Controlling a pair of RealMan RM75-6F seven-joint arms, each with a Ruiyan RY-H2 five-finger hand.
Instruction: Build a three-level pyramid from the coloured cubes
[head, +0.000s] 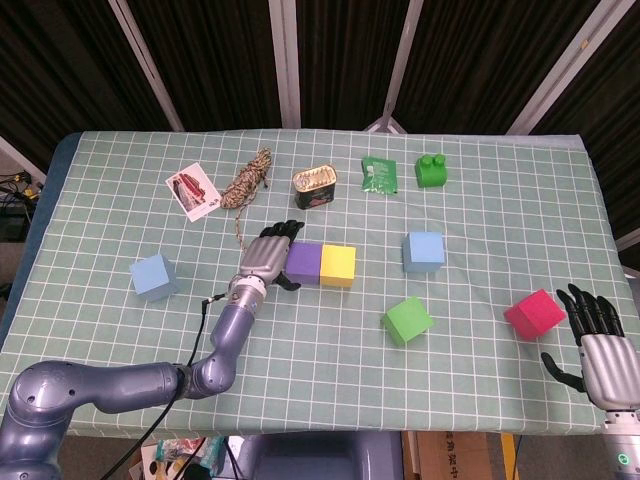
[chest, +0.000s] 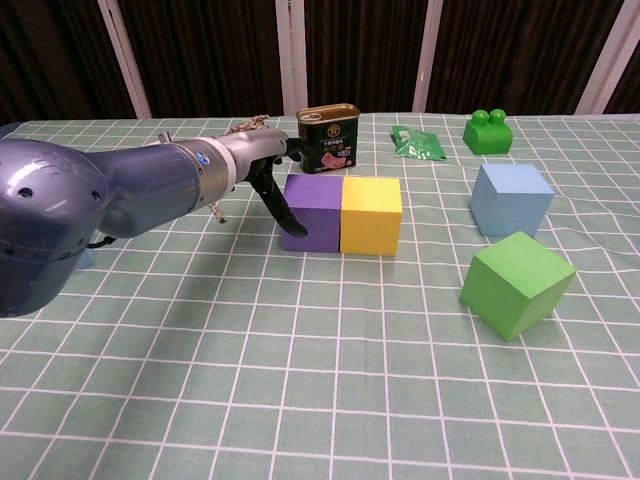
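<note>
Pyramid base begun: two cubes of the bottom row set.

Table (head: 120, 200), checked cloth, with open room toward the near edge; left hand (head: 268, 256) lies against the purple cube (head: 303, 262), fingers apart, nothing clamped; right hand (head: 600, 345) is held open over the near right corner, fingers spread. Purple is touching the yellow cube (head: 337, 265). Left loose, well apart: two blue cubes (head: 153, 276) (head: 424, 251), green cube (head: 407, 320), red cube (head: 534, 314) near the right edge. Upper levels are judged unbuilt.
</note>
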